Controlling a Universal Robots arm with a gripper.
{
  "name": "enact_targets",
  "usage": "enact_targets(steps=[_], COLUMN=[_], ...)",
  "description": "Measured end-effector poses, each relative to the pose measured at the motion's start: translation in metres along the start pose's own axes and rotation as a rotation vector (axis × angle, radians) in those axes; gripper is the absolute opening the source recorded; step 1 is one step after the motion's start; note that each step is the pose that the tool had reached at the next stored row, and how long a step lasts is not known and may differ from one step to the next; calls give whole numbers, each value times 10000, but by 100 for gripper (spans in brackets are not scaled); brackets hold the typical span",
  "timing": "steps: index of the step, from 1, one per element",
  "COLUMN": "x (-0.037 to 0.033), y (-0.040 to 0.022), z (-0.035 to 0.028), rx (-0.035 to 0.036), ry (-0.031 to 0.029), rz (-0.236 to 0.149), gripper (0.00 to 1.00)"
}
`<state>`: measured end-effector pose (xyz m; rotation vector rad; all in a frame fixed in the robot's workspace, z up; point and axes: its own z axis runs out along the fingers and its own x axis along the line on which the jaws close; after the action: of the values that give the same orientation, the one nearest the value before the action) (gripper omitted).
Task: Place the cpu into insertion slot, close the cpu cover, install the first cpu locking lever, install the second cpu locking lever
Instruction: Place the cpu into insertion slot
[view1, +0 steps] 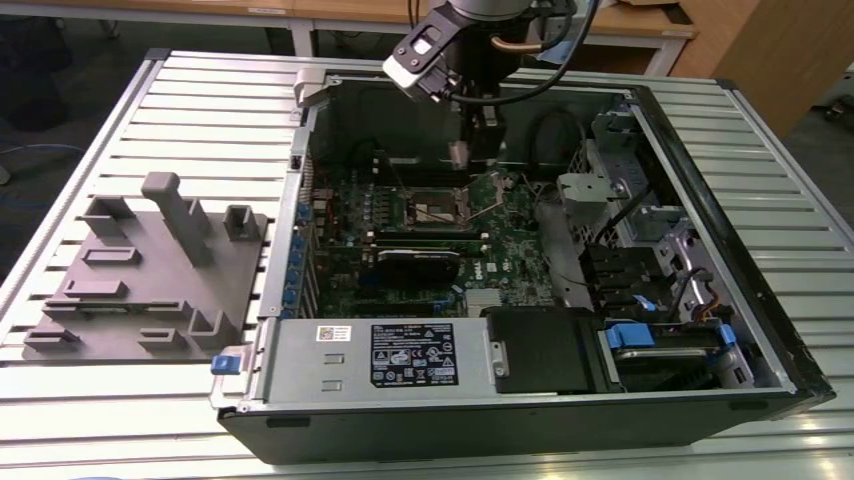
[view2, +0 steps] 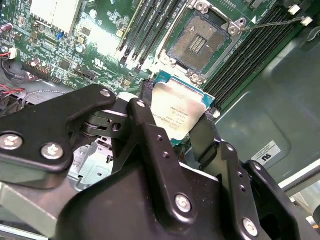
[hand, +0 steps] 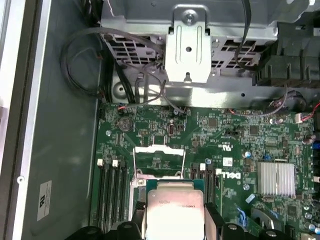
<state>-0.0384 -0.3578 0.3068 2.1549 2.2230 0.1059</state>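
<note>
Second wrist view, black tool (view2: 175, 119) pinching flat silvery square cpu (view2: 181, 106), metal-framed insertion slot (view2: 201, 42) nearby

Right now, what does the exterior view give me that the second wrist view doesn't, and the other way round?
Exterior view adds: the whole open computer case on the slatted table, the grey fixture block at the exterior view's left, and the arm above the motherboard. Second wrist view adds: the cpu, silvery top showing, clamped between the fingers of the end effector, and the insertion slot with its pin field bare. Both: the end effector hangs near the insertion slot, cpu not yet seated.
</note>
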Motion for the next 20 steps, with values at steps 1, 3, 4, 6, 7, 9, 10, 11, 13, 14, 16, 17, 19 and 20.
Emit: enact_targets(steps=[1, 3, 4, 6, 7, 9, 10, 11, 13, 14, 16, 17, 19, 20], x=[0, -1, -1, -1, -1, 0, 0, -1, -1, -1, -1, -1, -1, -1], y=[0, 0, 0, 0, 0, 0, 0, 0, -1, -1, -1, -2, -2, -2], z=[-1, -1, 0, 0, 1, 5, 7, 9, 12, 14, 21, 22, 23, 23], rx=[26, 32, 33, 34, 35, 33, 32, 33, 32, 32, 30, 31, 31, 31], ry=[-1, 0, 0, 1, 0, -1, -5, -10, -15, -15, -13, -15, -15, -15], rz=[0, 1, -1, 0, 4, 53, 90, 133, 195, 206, 208, 208, 208, 208], gripper=[54, 54, 54, 54, 54, 54, 54, 54, 54, 54, 54, 54, 54, 54])
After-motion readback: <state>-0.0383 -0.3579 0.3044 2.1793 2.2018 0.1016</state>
